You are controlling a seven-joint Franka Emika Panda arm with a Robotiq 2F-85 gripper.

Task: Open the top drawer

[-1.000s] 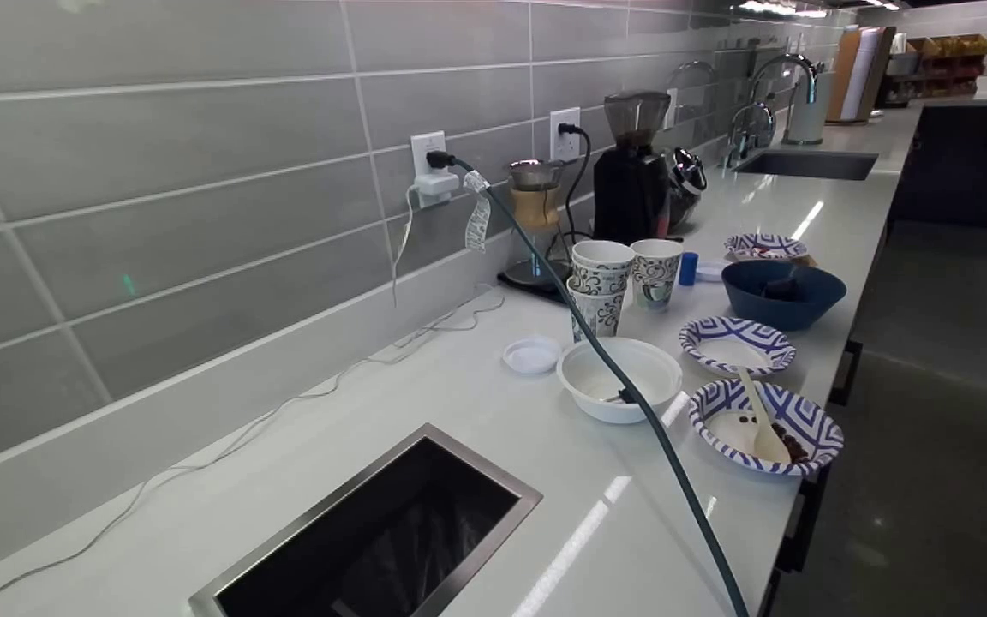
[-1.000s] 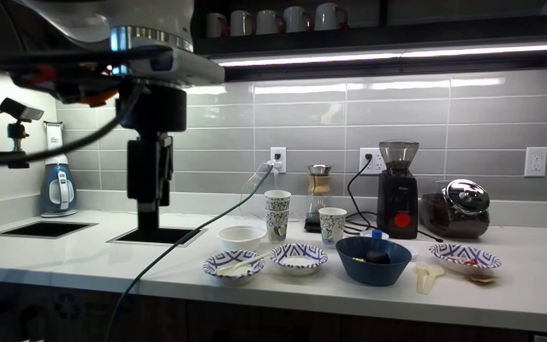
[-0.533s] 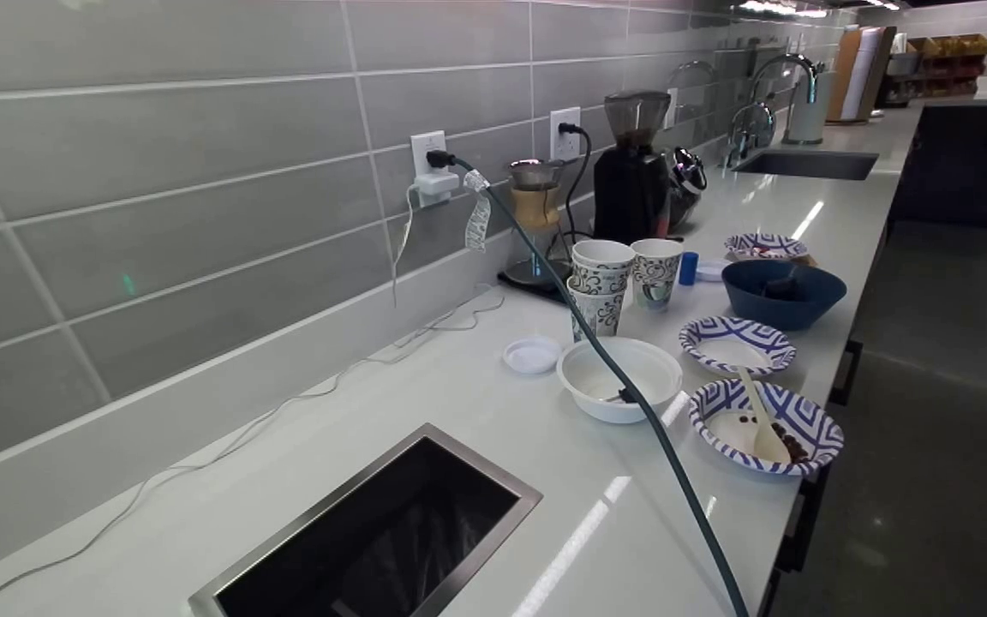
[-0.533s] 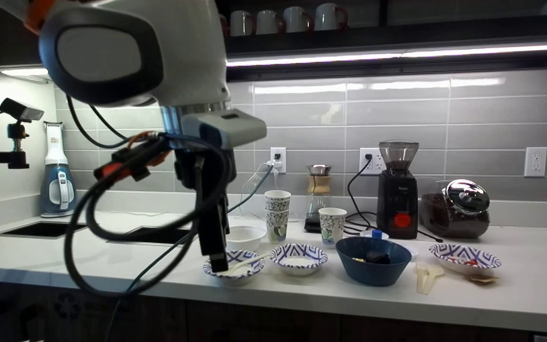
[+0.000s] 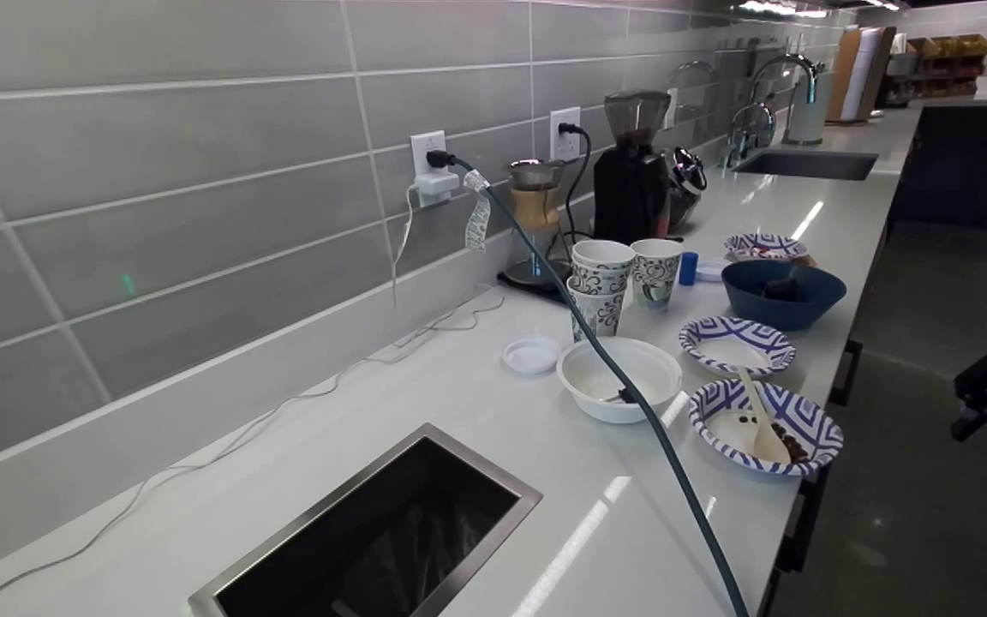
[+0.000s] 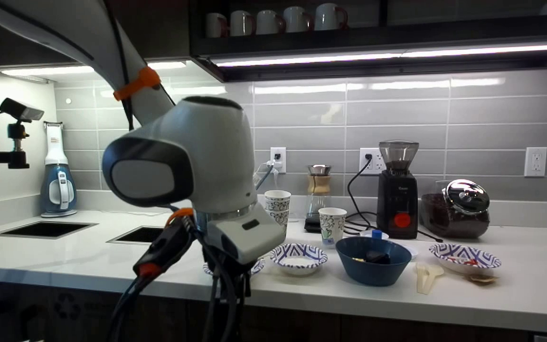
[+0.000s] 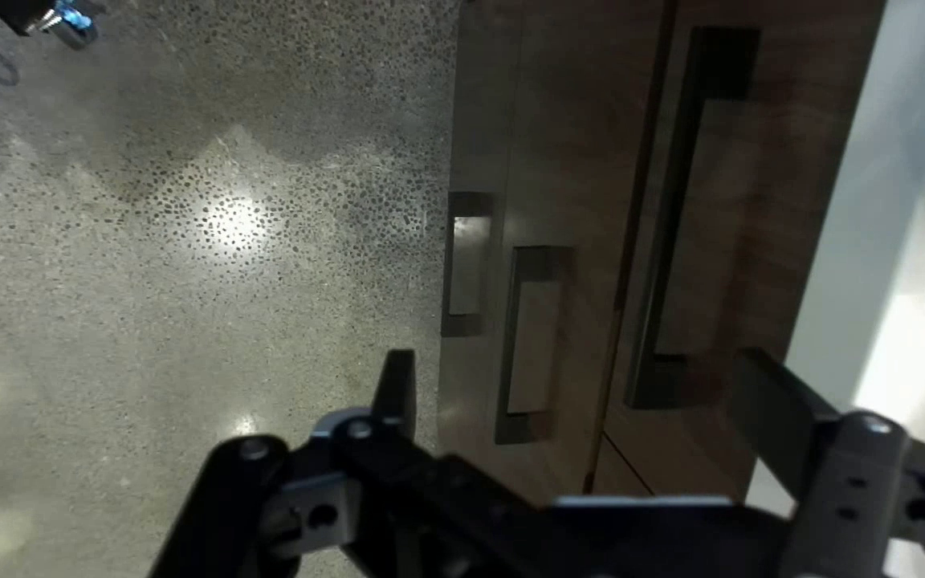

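In the wrist view, the top drawer (image 7: 788,201) has a dark brown wood-like front just below the white counter edge. It looks shut, so its inside is hidden. Its long dark bar handle (image 7: 669,217) lies between my gripper's fingers in the picture, beyond the tips and not touched. My gripper (image 7: 575,361) is open and empty, one finger over the floor side and one near the counter edge. In an exterior view, the gripper (image 5: 982,394) shows at the right edge, out in front of the counter. In an exterior view, its fingers are hidden against the dark cabinets.
A lower drawer with its own handle (image 7: 507,377) sits below. A patterned bowl with a spoon (image 5: 815,420) stands near the counter's front edge, beside a blue bowl (image 6: 373,273). A thick cable (image 5: 673,454) crosses the counter (image 6: 425,306).
The arm has swung out in front of the counter and come down. The gripper now shows at the right edge of an exterior view, where it was absent before.
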